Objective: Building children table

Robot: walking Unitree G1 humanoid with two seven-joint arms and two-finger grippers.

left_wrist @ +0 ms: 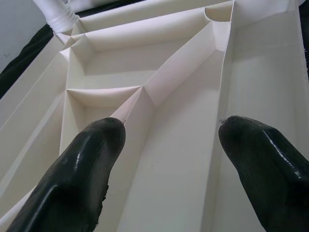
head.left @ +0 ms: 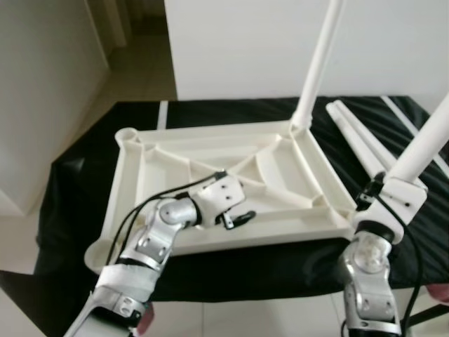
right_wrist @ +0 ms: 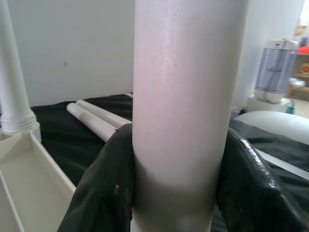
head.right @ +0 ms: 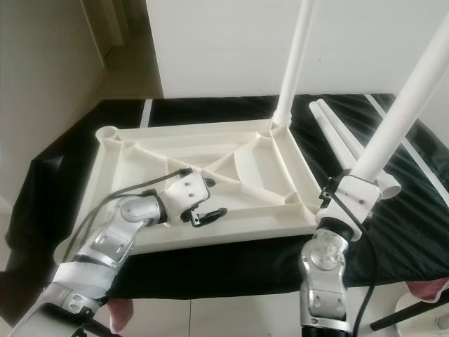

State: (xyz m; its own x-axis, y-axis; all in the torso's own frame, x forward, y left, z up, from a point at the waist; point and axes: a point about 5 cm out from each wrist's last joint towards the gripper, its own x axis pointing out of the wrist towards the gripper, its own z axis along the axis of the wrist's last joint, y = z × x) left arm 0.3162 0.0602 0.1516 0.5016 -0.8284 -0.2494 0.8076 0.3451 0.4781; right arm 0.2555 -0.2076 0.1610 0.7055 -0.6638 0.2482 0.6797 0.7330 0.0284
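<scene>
A white children's table top (head.left: 123, 184) lies upside down on a black cloth (head.left: 77, 175), ribbed underside up. One white leg (head.left: 319, 60) stands fixed in its far right corner. My right gripper (right_wrist: 181, 159) is shut on a second white leg (head.left: 428, 144), held tilted just above the top's near right corner. Two more loose legs (head.left: 358, 137) lie on the cloth to the right. My left gripper (head.left: 242, 217) hovers open over the ribs in the middle of the top, its fingers (left_wrist: 82, 169) holding nothing.
Empty round leg sockets sit at the far left corner (head.left: 126, 135) and the near left corner (head.left: 98, 254). A white wall (head.left: 238, 49) rises behind the cloth. Tiled floor and a doorway lie to the left. A white appliance (right_wrist: 277, 67) stands off to the right.
</scene>
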